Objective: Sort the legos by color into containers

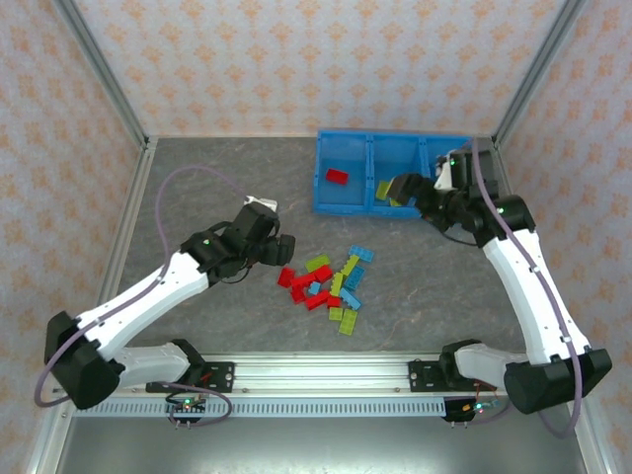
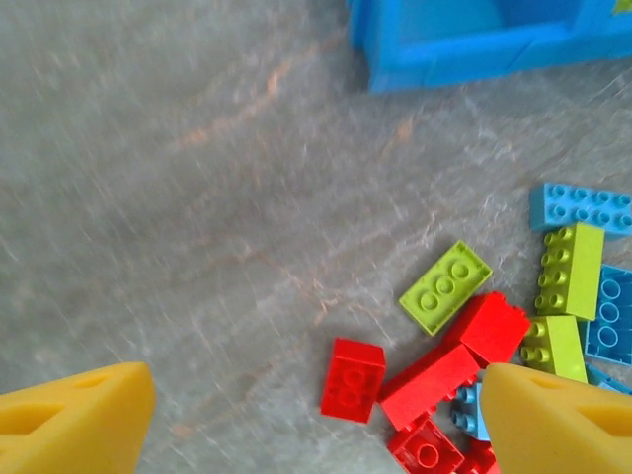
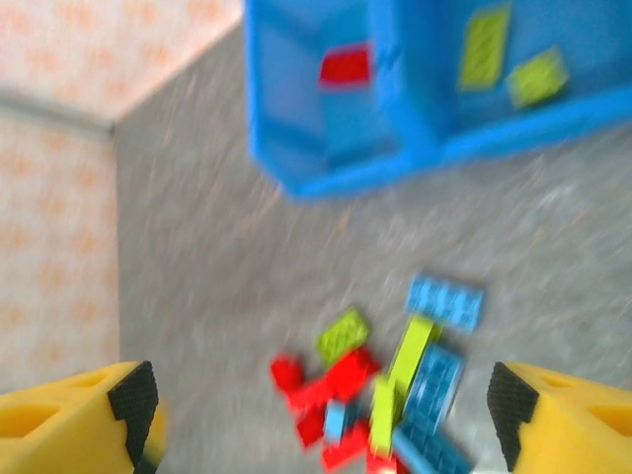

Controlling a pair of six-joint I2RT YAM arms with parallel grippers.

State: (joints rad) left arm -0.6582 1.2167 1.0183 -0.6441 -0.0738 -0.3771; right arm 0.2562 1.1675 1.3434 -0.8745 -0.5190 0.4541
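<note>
One red brick and a few yellow-green bricks were seen sorted in the bin beyond the right gripper, spread empty. Most legos were left heaped just ahead of the left gripper, likewise spread empty.

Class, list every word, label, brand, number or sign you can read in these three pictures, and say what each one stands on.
No text can be read in any of the pictures.
legos: the studs look plain; any embossing is too small to read.
blue bin: no label or mark visible.
walls: a repeated ornament pattern, no writing.
Right wrist view: too blurred to show fine print.
</note>
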